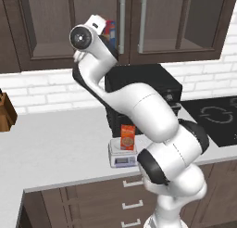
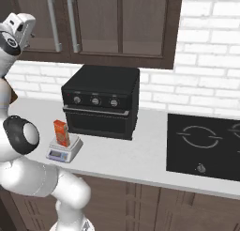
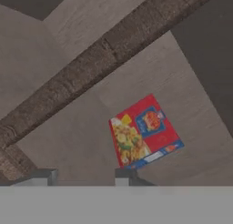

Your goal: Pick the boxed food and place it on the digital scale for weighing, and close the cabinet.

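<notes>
The boxed food point(image 1: 127, 137) point(image 2: 61, 133), a narrow orange-red box, stands upright on the digital scale point(image 1: 122, 160) point(image 2: 58, 154) near the counter's front edge, in front of the oven. My arm reaches high up to the cabinet point(image 1: 162, 28) point(image 2: 103, 23), whose glass doors look flush and shut in both base views. My gripper point(image 3: 84, 175) point(image 1: 98, 24) is right against the left door's glass, fingertips point(image 3: 125, 175) apart with nothing between them. It is far above the scale.
A wider red-and-blue box point(image 3: 144, 132) point(image 1: 110, 30) stands inside the cabinet behind the glass. A black oven point(image 1: 139, 83) point(image 2: 101, 101) sits at the wall, a cooktop point(image 2: 206, 145) to its right, drawers point(image 1: 134, 194) below, and a knife block point(image 1: 5, 113) at far left.
</notes>
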